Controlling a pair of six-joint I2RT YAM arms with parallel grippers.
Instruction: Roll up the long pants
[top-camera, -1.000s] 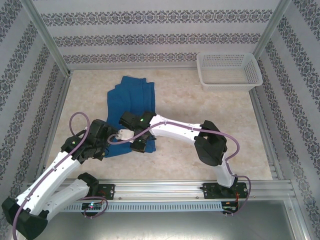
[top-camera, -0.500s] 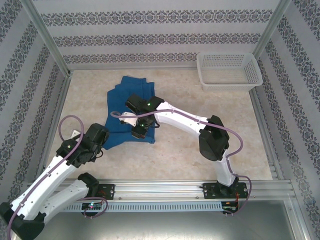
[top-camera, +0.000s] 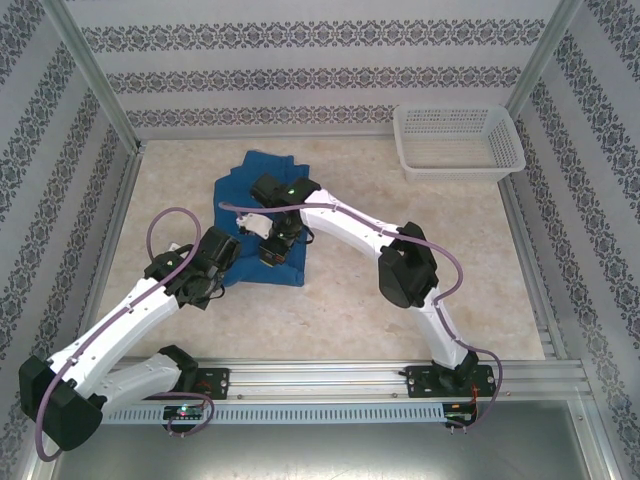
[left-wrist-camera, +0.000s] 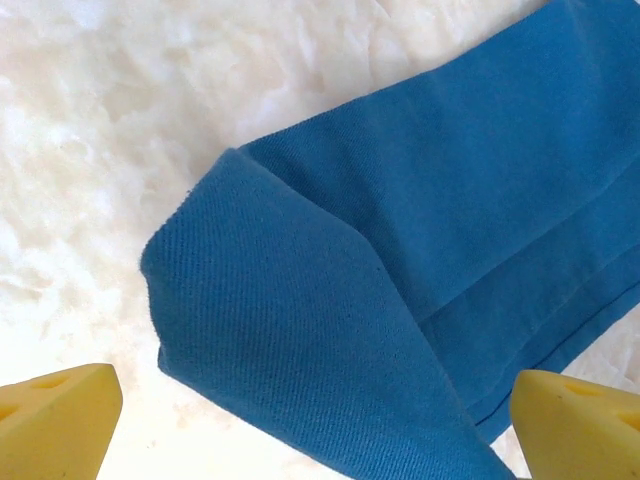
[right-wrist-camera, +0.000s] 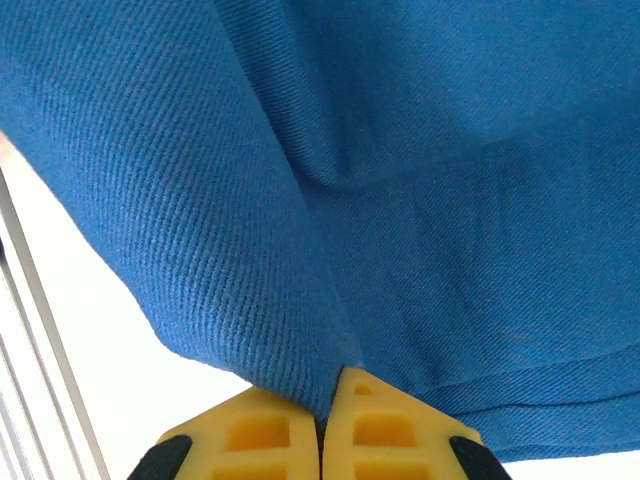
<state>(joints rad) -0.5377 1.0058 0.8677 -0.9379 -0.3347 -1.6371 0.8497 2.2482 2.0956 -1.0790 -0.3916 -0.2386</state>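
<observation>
Blue pants (top-camera: 236, 188) folded partway, roll barely begun; right gripper (right-wrist-camera: 322, 420) pinches a lifted fold, left gripper (left-wrist-camera: 310, 425) spread wide over a folded corner. Most rolling remains.

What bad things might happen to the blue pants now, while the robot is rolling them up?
The right gripper pinches only a thin fold of the long pants at its very fingertips, so the cloth might slip out and flop down flat. The left gripper hangs open over the pants and holds nothing, so that side may lag and the roll could turn out crooked.
</observation>
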